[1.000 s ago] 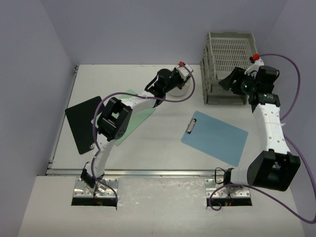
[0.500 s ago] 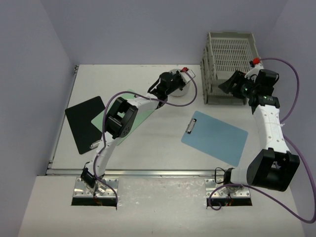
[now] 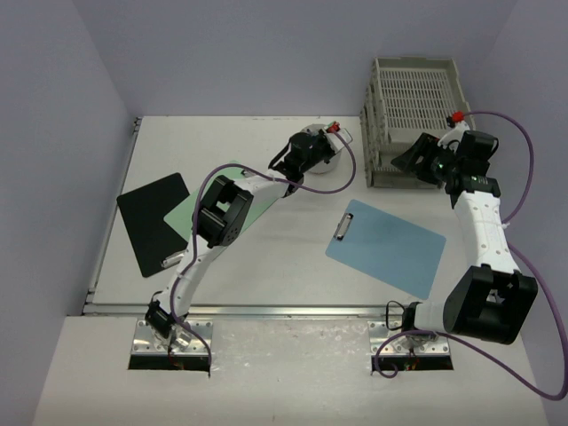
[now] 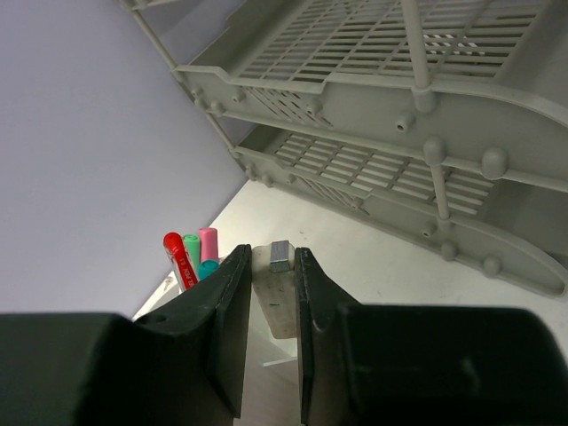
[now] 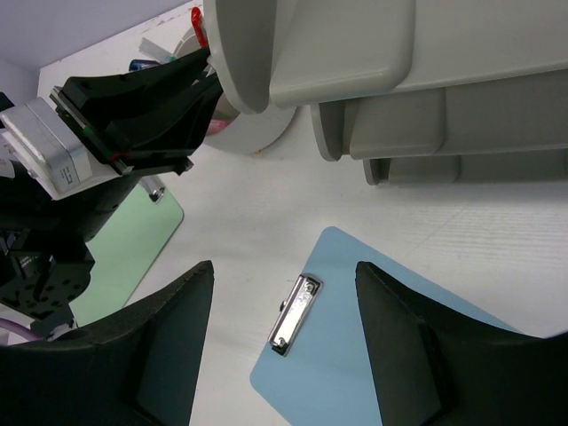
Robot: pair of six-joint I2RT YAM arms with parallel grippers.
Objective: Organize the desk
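Fingers (image 4: 222,337) of the left gripper (image 4: 272,257) stand close together with only a narrow slot between them. A slim pale piece with a small grey block (image 4: 280,256) at its far end shows in that slot. I cannot tell whether the fingers clamp it or it simply lies beyond them. Just left of the fingertips a bunch of pens (image 4: 191,253) stands upright: red, green, pink and teal. Ahead and to the right of the fingertips, the stacked grey trays (image 4: 417,133) fill the view. The white desk (image 4: 355,257) runs under the trays. From above, this gripper hangs over a white cup (image 3: 321,167) near the back of the desk.

The right gripper (image 5: 284,271) has its fingers (image 5: 169,355) spread wide apart, with nothing between them. Below the gap lies a blue clipboard (image 5: 355,355), and its metal clip (image 5: 293,312) sits almost midway between the two fingers. Bare desk surface stretches past the fingertips. Beyond that, the underside of the trays looms close above. Off to the left of these fingers a green clipboard (image 5: 133,244) lies flat, with the black left gripper above it. From above, a black clipboard (image 3: 151,217) lies far to the left, touching or overlapping the green one.
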